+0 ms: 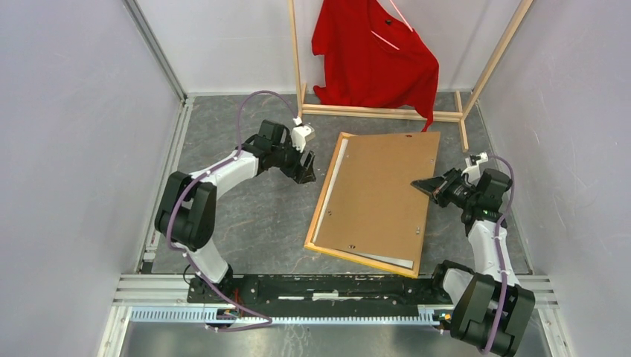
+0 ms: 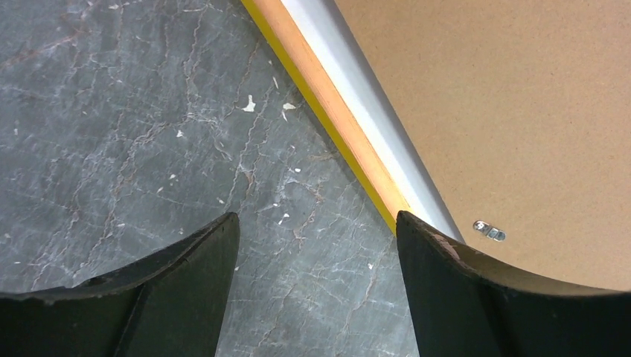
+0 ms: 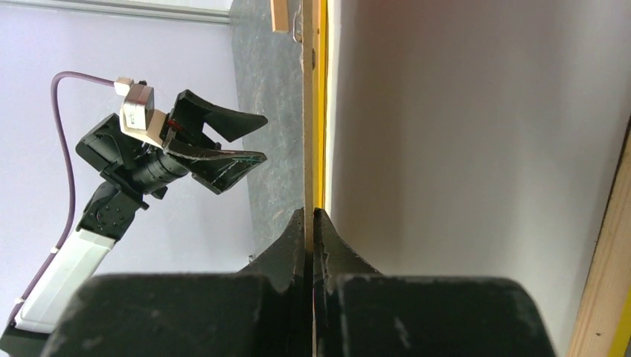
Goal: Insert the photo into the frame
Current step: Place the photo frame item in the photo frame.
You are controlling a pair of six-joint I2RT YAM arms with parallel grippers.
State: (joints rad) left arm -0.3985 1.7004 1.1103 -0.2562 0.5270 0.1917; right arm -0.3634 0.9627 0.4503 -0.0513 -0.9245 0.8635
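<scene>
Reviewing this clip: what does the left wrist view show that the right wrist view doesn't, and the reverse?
Only the left wrist view: a small metal tab on the backing board, and a pale strip between that board and the frame. Only the right wrist view: the right end effector shut on the backing board's thin edge, plus the left arm seen from across the table. Both: the backing board, the frame's yellow edge, grey table, and the left end effector, open.

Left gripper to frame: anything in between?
Nothing visible. The open left gripper hangs beside the frame, only bare table between. The backing board is tilted up over the frame, pinched by the right gripper.
</scene>
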